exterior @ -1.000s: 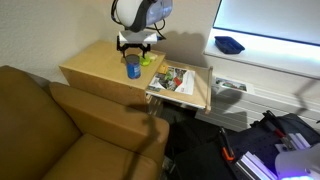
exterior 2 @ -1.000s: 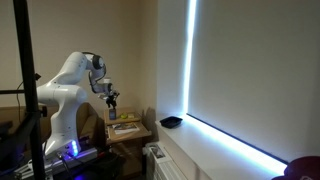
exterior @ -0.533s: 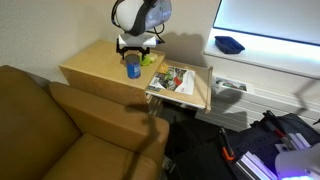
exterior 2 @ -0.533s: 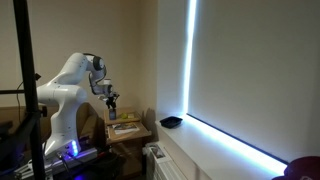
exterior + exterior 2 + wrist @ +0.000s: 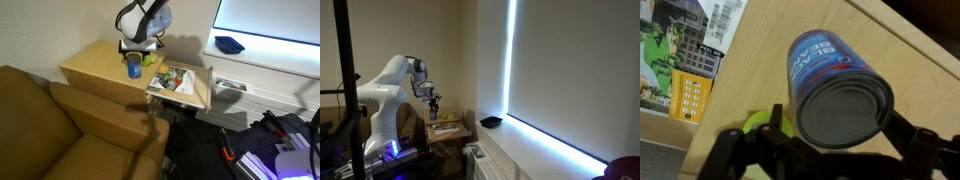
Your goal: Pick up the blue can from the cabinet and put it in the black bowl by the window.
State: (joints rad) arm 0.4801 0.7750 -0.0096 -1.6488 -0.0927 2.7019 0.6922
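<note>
The blue can stands upright on the light-tan cabinet. My gripper hangs just above it, and in the wrist view its fingers are open, one on each side of the can, with a gap on the left side. The can is not lifted. The black bowl sits on the pale sill under the bright window, well away from the gripper. It also shows in an exterior view, beside the window. The gripper is small there.
A yellow-green ball lies right beside the can. Magazines lie on a lower shelf next to the cabinet, seen too in the wrist view. A brown sofa fills the foreground. Cables and gear lie on the floor.
The gripper has come down a little and shifted slightly over the can. The can, ball and bowl have not moved.
</note>
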